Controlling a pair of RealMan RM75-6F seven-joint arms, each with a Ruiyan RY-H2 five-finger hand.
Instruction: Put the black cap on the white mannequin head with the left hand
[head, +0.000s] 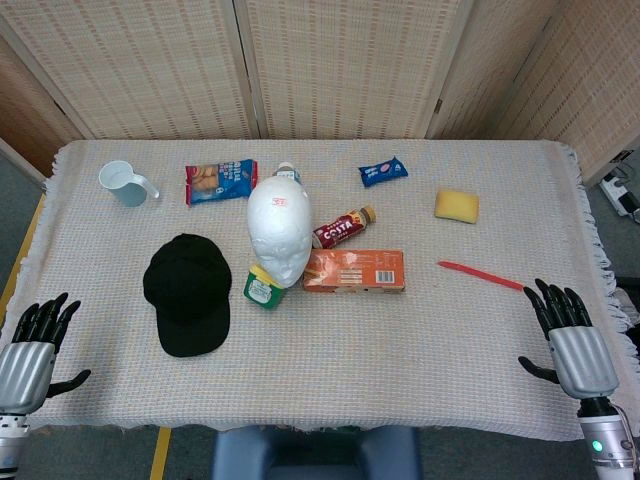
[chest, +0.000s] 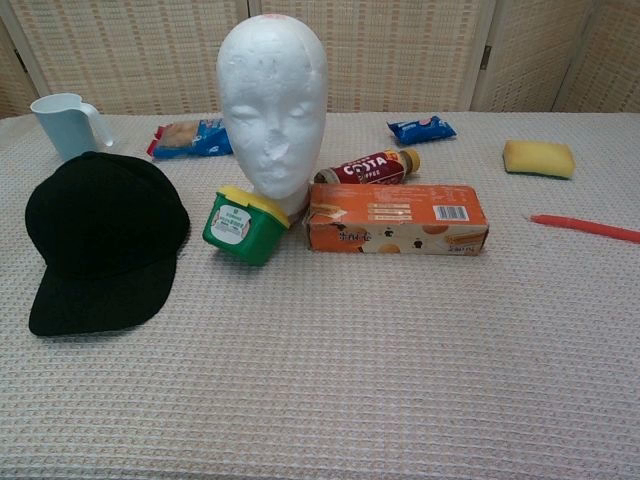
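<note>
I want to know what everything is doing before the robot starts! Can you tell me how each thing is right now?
Black cap: lying flat on table, not held.
White mannequin head: upright, bare.
Green tub: tipped, leaning against the head.
Orange box: lying on its side.
Costa bottle: lying down.
Blue cup: upright.
Left robot hand: open, empty.
Right robot hand: open, empty.

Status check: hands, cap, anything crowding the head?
Left hand and right hand open, at the table's near edge. Black cap flat on cloth, untouched. Green tub and orange box against mannequin head base.
</note>
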